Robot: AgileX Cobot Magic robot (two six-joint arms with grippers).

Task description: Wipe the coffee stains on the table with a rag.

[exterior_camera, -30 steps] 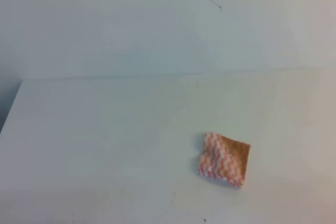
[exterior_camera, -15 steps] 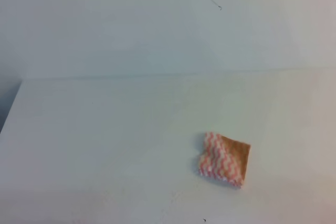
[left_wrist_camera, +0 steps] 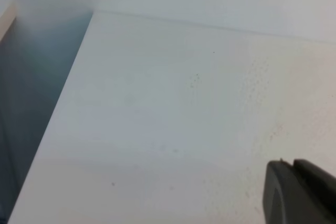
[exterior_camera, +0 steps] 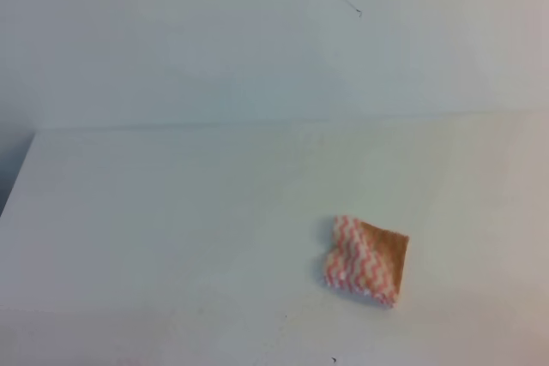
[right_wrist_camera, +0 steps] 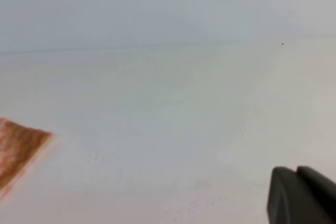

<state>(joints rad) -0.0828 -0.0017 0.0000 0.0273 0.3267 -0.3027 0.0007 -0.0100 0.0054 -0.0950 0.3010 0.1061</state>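
Note:
The rag [exterior_camera: 367,260], pink-red and white zigzag with a tan-brown patch on its right side, lies folded on the white table [exterior_camera: 171,212], right of centre and near the front. Its brown corner shows at the left edge of the right wrist view [right_wrist_camera: 18,148]. No amber coffee stain shows in any view. Neither gripper shows in the exterior high view. Only a dark bit of my left gripper [left_wrist_camera: 299,195] shows at the bottom right of the left wrist view, over bare table. A like bit of my right gripper [right_wrist_camera: 302,195] shows well to the right of the rag.
A plain white wall [exterior_camera: 214,40] rises behind the table's back edge, with a small dark mark [exterior_camera: 358,13]. The table's left edge drops into a dark gap [left_wrist_camera: 31,108]. Tiny dark specks [left_wrist_camera: 194,80] dot the tabletop.

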